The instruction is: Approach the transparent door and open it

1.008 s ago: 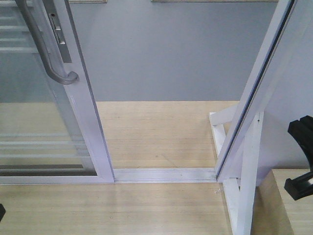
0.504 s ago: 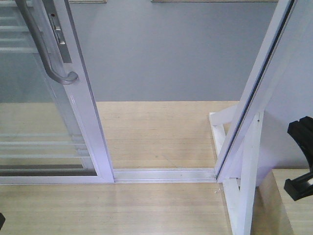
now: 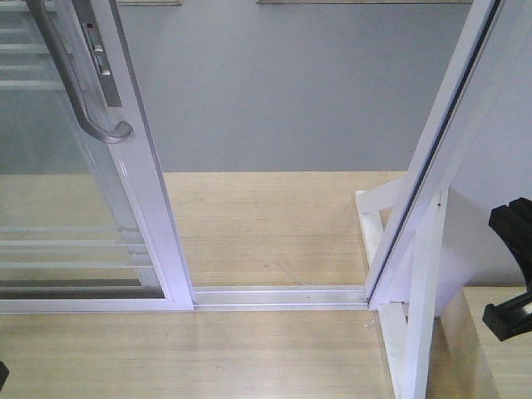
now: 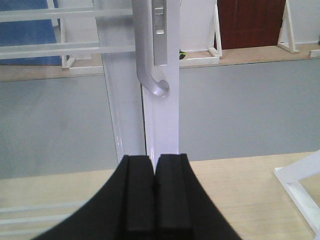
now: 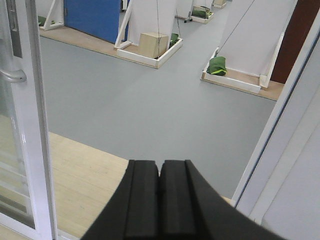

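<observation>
Your left gripper (image 4: 154, 192) had jaws pressed together just before the door (image 4: 162, 125) edge, handle (image 4: 150, 75) above, right gripper (image 5: 160, 200) jaws pressed together too, facing the gap beside it.

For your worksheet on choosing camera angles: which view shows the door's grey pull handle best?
The left wrist view: the handle faces the camera centrally, hooked end and lock plate clear. The front view shows it cropped at the top-left corner; the right wrist view catches only its tip.

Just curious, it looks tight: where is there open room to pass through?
Open gap over the track, between the door on the left and the white frame on the right. Crowded at the handle and the frame's brace.
</observation>
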### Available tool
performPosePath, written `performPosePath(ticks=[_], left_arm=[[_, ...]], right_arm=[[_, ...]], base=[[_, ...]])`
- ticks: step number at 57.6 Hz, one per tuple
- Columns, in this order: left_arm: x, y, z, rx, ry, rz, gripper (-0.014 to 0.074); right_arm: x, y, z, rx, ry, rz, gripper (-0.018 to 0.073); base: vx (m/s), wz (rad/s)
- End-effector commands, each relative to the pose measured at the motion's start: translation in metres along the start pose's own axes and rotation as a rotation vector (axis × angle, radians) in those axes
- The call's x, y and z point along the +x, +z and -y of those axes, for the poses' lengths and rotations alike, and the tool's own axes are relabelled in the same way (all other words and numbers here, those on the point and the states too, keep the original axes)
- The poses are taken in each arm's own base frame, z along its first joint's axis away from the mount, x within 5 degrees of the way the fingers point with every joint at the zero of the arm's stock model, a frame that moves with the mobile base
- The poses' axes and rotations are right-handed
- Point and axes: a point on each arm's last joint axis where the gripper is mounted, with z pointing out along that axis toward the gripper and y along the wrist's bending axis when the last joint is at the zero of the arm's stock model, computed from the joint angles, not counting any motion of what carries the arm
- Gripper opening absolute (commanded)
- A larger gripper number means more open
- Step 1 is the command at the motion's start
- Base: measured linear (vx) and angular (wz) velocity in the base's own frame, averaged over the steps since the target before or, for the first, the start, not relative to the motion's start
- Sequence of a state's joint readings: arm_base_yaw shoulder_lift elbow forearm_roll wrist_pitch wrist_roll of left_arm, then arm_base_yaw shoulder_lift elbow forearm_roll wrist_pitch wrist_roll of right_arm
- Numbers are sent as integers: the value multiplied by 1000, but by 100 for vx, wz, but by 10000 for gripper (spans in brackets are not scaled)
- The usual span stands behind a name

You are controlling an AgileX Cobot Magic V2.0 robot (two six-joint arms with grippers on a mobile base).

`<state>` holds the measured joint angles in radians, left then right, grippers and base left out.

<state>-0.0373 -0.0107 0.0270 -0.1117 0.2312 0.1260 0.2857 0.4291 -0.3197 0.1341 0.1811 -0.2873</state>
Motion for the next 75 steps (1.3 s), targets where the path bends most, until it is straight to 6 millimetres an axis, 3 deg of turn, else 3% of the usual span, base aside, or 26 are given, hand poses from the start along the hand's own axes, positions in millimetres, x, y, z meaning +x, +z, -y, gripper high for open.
performPosePath(ticks=[1,5,19,44,75], left_arm=[[2,1,-1,-6,-15,58,4],[2,1,-1,-6,-15,58,4],[2,1,-1,-6,-15,58,4],[2,1,-1,-6,-15,57,4],[2,1,-1,-6,-15,58,4]], right_arm=[[-15,-3,4,32,-22,101,2],[-7,-7,3,49,-24,149,2],[65,-17,-4,116,83,358,2],[62,-36,-6,123,39,483,2],[63,-35,-3,203,-41,462,2]], base=[[0,0],[0,0],[0,0],[0,0],[0,0]])
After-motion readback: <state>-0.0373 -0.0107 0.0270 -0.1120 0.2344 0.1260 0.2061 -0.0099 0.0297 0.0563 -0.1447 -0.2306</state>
